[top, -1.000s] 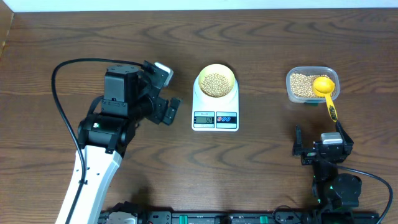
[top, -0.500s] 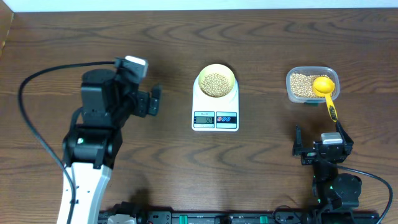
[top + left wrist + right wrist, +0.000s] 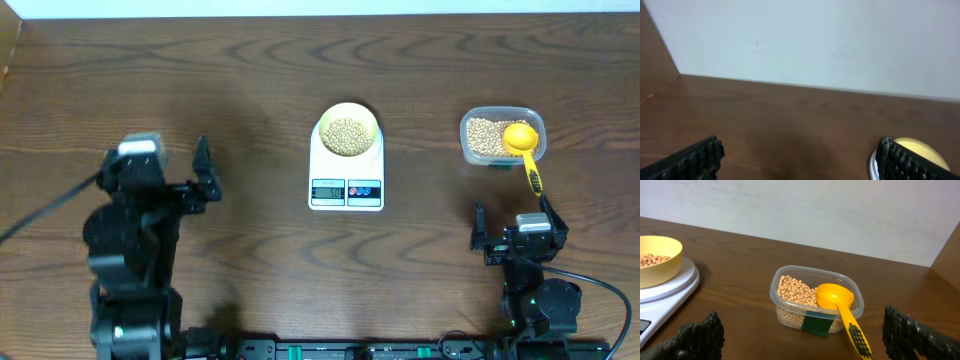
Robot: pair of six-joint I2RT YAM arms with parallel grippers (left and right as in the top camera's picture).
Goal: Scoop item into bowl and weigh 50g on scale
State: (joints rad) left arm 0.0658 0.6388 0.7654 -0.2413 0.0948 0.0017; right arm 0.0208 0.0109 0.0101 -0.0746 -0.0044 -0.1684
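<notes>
- Dark wood-grain table, with a pale wall behind its far edge.
- White scale sits mid-table. The cream bowl rests on its platform and holds a heap of beige beans.
- Clear tub stands right of the scale, well apart, with more beans inside. A yellow scoop lies in it, handle over the near rim.
- Left gripper: jaws spread wide, nothing between them, well left of the scale.
- Right gripper: jaws spread wide and empty, near the scoop's handle tip.
</notes>
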